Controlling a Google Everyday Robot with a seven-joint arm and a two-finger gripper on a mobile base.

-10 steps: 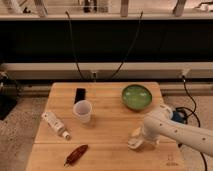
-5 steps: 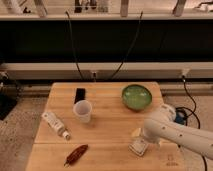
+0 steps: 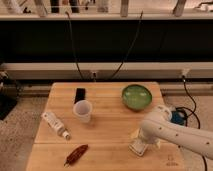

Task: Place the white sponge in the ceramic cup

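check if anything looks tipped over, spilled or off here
Only the white tube bottle lies on its side, at the left of the wooden table. The ceramic cup stands upright, and nothing looks spilled. The gripper sits low at the front right, by the white sponge.

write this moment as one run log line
pincer: low, at white sponge, front right of table | ceramic cup: upright, left of centre, apart from sponge | sponge in cup: no
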